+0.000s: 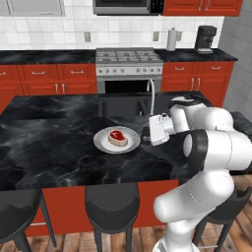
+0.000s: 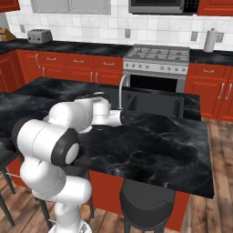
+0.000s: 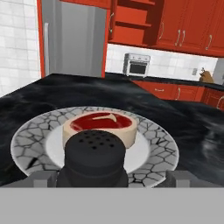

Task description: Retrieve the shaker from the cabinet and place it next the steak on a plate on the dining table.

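Observation:
On the black marble dining table (image 1: 59, 147) lies the round grey plate (image 1: 104, 143) with the steak (image 1: 118, 137) on it, a red patch on top. In the hand view the black shaker (image 3: 96, 155), its domed top pierced with holes, stands upright just in front of the steak (image 3: 100, 126) at the plate's (image 3: 153, 151) near edge. My gripper (image 3: 111, 178) is open: its fingertips (image 3: 43, 178) stand wide on either side of the shaker with a gap on each side. From the left base view the gripper (image 1: 145, 134) is at the plate's right rim. The red cabinet (image 3: 135, 19) hangs open far behind.
Black stools (image 1: 112, 202) line the table's near side. A sink with a faucet (image 1: 152, 93) sits in the table's far side. Behind are the stove (image 1: 129, 56), a coffee machine (image 1: 205, 38), a paper roll (image 1: 171, 39) and a toaster (image 2: 39, 35).

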